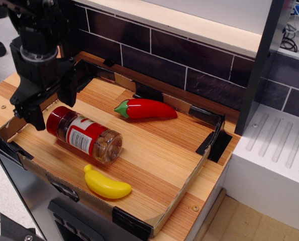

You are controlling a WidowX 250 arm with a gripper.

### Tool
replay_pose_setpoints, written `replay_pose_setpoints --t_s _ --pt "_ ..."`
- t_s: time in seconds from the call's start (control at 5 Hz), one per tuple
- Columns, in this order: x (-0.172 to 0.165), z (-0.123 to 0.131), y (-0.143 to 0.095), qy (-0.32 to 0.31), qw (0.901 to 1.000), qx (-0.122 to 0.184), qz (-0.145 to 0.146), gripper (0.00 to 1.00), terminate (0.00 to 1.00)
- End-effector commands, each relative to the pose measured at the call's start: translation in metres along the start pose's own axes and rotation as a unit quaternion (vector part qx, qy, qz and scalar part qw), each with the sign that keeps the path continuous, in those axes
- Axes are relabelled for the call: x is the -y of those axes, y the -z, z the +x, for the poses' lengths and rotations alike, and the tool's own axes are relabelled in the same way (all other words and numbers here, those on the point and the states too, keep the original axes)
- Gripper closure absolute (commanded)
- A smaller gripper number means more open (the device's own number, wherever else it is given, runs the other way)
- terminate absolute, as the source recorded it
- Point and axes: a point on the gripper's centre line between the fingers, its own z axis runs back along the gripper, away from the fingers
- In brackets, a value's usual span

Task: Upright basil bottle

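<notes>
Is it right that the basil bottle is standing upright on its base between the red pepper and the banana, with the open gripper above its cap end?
Not quite. The basil bottle lies on its side, as observation.image shows; the rest holds, with the red pepper, banana and open gripper.
</notes>
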Motion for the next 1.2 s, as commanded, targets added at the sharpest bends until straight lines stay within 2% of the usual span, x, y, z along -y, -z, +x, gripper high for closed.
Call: replay_pose_setpoints --t_s 0.0,0.6,0.8,1.0 --pt "-0.001 -0.009 0.007 -0.006 0.9998 0.019 -0.005 0.00 0.00" --pt "0.001 -0.014 0.024 0.015 0.9996 0.022 0.005 0.00 0.00" --pt "0.002 -0.014 0.024 0.014 0.9997 0.018 0.007 1.00 0.00" --pt "0.007 -0.011 0.015 0.017 0.9997 0.018 0.003 1.00 0.00"
